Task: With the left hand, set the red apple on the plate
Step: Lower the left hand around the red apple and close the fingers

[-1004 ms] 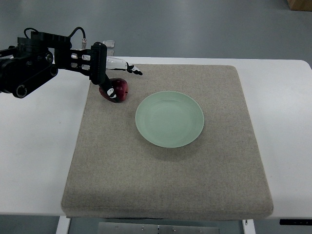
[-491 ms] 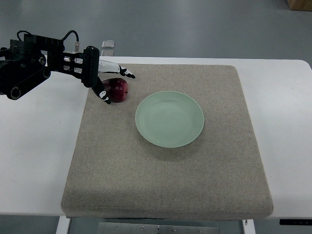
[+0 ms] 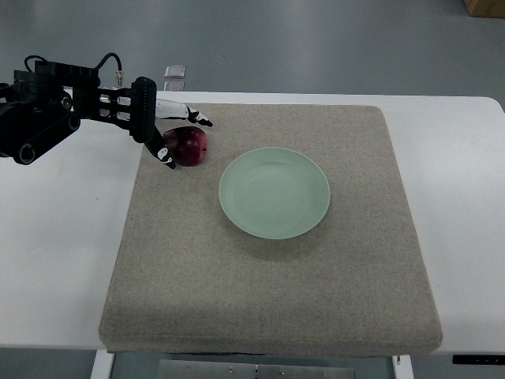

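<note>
A dark red apple (image 3: 188, 146) rests on the grey felt mat (image 3: 268, 276), just left of the pale green plate (image 3: 274, 192), which holds nothing. My left hand (image 3: 175, 136) sits at the apple's left side, arm reaching in from the upper left. Its fingers are spread around the apple's left edge, one above and one below, and they do not close on it. The right arm does not show.
The mat lies on a white table (image 3: 55, 260). A small clear object (image 3: 174, 71) sits at the table's far edge behind the hand. A cardboard box corner (image 3: 485, 6) shows at the top right.
My left hand has drawn back slightly to the left off the apple, which it partly covered a second ago. The apple now lies mostly uncovered at about the same spot.
</note>
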You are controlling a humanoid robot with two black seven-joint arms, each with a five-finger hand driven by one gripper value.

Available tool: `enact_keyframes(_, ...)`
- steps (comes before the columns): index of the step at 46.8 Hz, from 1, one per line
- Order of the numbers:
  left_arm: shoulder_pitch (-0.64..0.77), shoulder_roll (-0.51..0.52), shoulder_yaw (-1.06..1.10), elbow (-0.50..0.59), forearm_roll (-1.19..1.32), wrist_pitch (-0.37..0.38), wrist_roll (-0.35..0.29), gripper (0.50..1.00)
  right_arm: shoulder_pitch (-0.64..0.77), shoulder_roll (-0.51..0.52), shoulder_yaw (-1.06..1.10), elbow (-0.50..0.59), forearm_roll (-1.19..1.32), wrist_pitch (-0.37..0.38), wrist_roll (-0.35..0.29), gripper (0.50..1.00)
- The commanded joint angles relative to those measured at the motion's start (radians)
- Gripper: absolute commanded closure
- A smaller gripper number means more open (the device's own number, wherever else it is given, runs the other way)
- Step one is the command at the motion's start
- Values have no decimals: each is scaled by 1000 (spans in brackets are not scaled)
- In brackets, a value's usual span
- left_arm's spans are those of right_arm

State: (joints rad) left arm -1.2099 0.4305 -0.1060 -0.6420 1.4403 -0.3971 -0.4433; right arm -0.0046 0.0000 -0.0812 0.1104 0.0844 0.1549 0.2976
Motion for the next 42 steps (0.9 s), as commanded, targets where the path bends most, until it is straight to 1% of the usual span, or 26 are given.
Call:
enact_keyframes(1,4,-1,0,2,2,3,0,516,0,0,0,0,0,0,0,536)
enact_keyframes(6,7,-1,0,2,3,4,-2,527,0,0,0,0,0,0,0,536)
enact_keyframes(10,6,-1,2,2,3,4,-2,549,0,0,0,0,0,0,0,536)
enact_keyframes(13,6,-1,2,2,3,4,0,574,0,0,0,0,0,0,0,536)
enact_keyframes(15,7,-1,2,2,3,4,0,615,0,0,0,0,0,0,-2,536)
enact_keyframes(19,6,-1,2,2,3,4,-2,660,0,0,1,0,0,0,0,536)
enact_keyframes(22,6,-1,2,4,3,4,-2,724,0,0,0,0,0,0,0,536)
enact_keyframes(25,7,-1,3,4,5,6,-2,821,0,0,0,0,0,0,0,536)
enact_keyframes(27,6,-1,5,4,5,6,-2,863,0,0,0,0,0,0,0,536)
enact_keyframes(30,6,-1,12,5,5,9,-2,943,-1,0,1,0,0,0,0,536)
enact_keyframes(32,6,-1,17,5,5,18,-2,977,0,0,0,0,0,0,0,536)
enact_keyframes(35,4,-3,26,5,5,35,0,982,0,0,1,0,0,0,0,536)
enact_keyframes(37,4,-3,26,5,5,37,0,984,0,0,0,0,0,0,0,536)
enact_keyframes(40,3,-3,26,5,5,37,0,1000,0,0,1,0,0,0,0,536)
enact_keyframes(42,3,-3,26,5,5,37,0,1000,0,0,1,0,0,0,0,536)
